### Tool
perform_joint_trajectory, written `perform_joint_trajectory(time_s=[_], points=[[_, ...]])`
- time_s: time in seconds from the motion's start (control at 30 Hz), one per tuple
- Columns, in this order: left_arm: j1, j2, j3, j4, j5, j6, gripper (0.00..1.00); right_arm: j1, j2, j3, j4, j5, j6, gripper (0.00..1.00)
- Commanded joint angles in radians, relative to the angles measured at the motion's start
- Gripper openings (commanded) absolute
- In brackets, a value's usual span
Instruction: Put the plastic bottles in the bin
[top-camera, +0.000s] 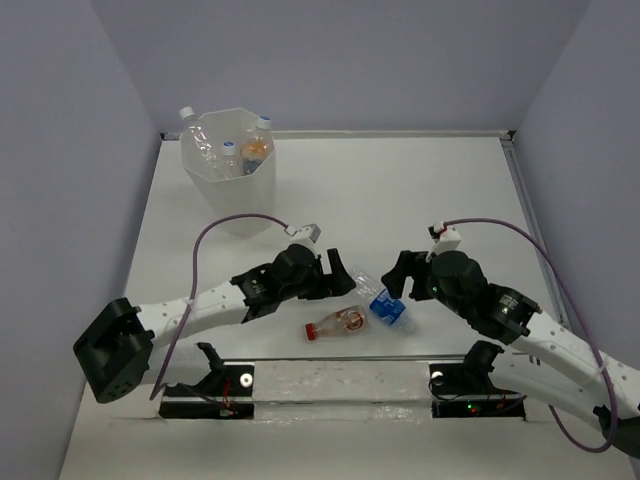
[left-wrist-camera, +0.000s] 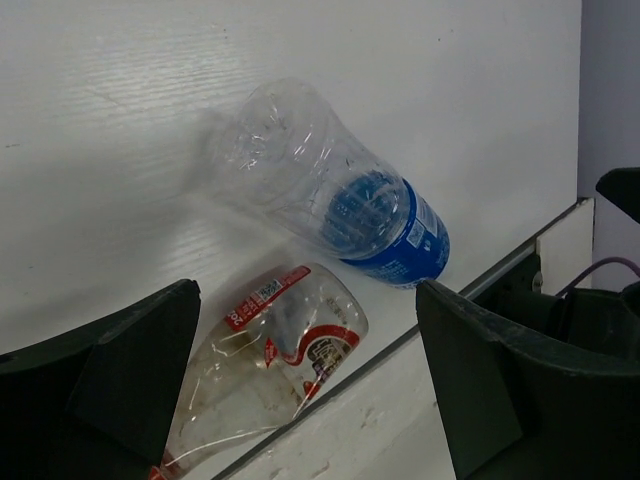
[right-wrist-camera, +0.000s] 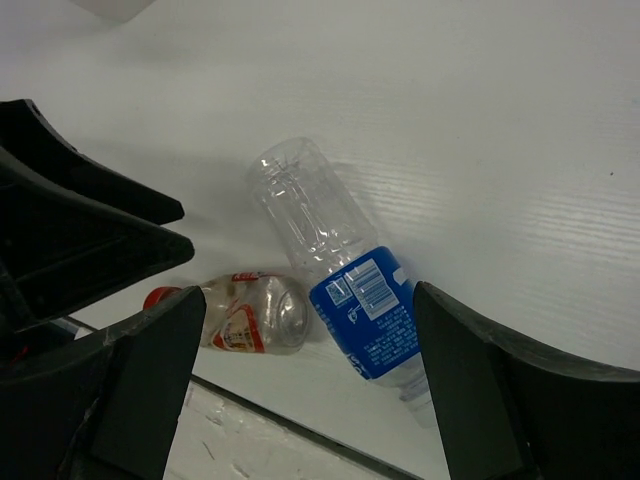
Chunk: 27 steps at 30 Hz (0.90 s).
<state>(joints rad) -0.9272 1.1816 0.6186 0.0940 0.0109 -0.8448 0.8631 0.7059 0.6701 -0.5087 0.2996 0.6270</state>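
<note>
Two bottles lie near the table's front middle. The clear bottle with a blue label (top-camera: 381, 301) also shows in the left wrist view (left-wrist-camera: 340, 200) and the right wrist view (right-wrist-camera: 345, 270). The red-capped bottle with a reddish label (top-camera: 336, 323) lies just left of it, seen also in the left wrist view (left-wrist-camera: 265, 365) and the right wrist view (right-wrist-camera: 240, 313). My left gripper (top-camera: 345, 283) is open above them, and my right gripper (top-camera: 398, 278) is open over the blue-labelled one. The white bin (top-camera: 228, 168) at the far left holds several bottles.
A white taped strip (top-camera: 340, 385) runs along the near edge between the arm bases. Purple cables loop over both arms. Lilac walls close in the table on the left, back and right.
</note>
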Motion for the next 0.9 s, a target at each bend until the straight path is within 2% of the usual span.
perform_joint_trajectory(time_s=[0.0,0.4,0.87], points=[[-0.021,0.091,0.027,0.165,-0.063,-0.138,0.99,-0.004,-0.011,-0.024,-0.042,0.030,0.039,0.90],[-0.042,0.357,0.142,0.200,-0.054,-0.181,0.99,-0.004,-0.063,-0.058,-0.044,-0.042,0.014,0.93],[-0.053,0.518,0.228,0.266,-0.160,-0.241,0.99,-0.004,-0.086,-0.147,0.002,-0.235,0.082,0.94]])
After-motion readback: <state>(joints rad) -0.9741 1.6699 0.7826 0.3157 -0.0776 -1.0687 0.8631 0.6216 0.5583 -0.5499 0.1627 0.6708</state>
